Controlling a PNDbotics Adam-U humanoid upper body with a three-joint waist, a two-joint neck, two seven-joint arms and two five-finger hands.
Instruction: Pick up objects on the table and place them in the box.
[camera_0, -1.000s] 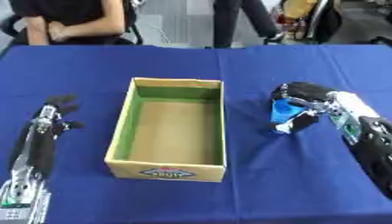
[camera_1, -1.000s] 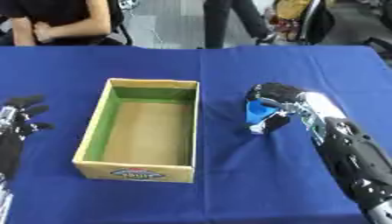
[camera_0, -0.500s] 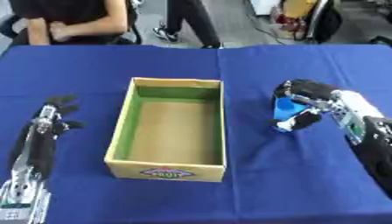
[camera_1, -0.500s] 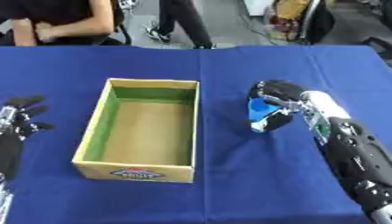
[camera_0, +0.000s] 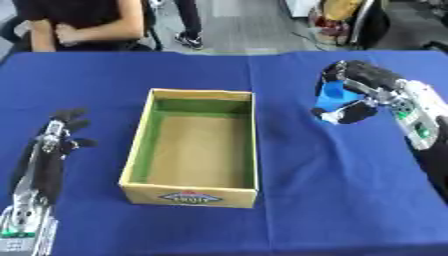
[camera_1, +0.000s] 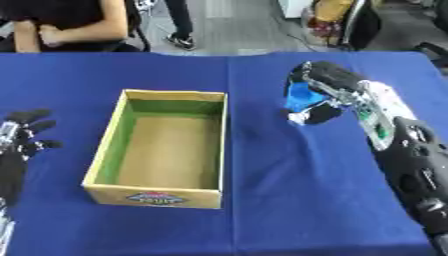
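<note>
Left eye view: box (camera_0: 189, 193) front label unreadable; right hand (camera_0: 360, 88) clutches blue object (camera_0: 332, 96).

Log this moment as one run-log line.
right hand: shut on blue object, right of box | left hand: open, idle above table left of box | box: empty | step: carry not finished

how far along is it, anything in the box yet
Nothing is in yet: the box shows only its bare floor. In hand: the right hand is curled round a blue object, held to the right of the box, not over it. Left: carry it across to the box and release it inside. The left hand is held open above the blue table left of the box. No other loose objects show.
</note>
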